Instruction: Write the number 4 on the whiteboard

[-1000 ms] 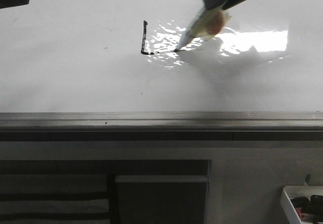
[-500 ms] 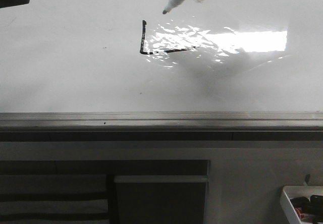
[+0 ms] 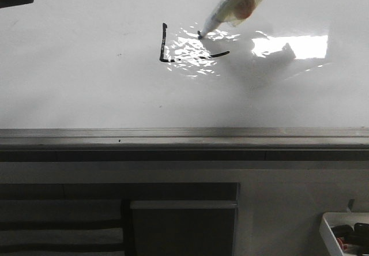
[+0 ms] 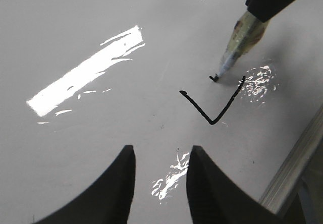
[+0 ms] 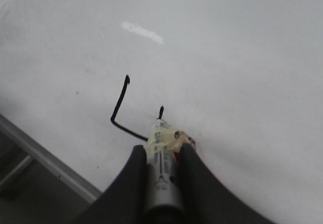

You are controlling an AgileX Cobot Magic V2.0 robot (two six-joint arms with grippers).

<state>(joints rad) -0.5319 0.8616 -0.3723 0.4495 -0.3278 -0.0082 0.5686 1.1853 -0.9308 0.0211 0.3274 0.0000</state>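
On the left of the front view, the left arm shows only as a dark corner; its wrist camera finds the left claw (image 4: 157, 183) hovering empty over the whiteboard (image 3: 69, 89), jaws parted by a narrow gap and gripping nothing. Near the board's middle lies the unfinished number 4 (image 3: 173, 51): a short upright stroke joined at its foot to a horizontal bar, an L and the short beginning of the last stroke. Just right of that upright, above the bar, the black tip of the marker pen (image 3: 222, 14) meets the glossy surface beside the glare of the ceiling light. The right claw (image 5: 162, 153) is closed on the pen's taped barrel, holding it slanted.

The step in hand appears to be the last one, the long vertical. It calls for a steady pull toward the board's grey metal rim (image 3: 184, 134), straight down across the bar and past it, with even pressure so the line does not skip. At far right, a small tray of markers (image 3: 346, 236) sits off the board.
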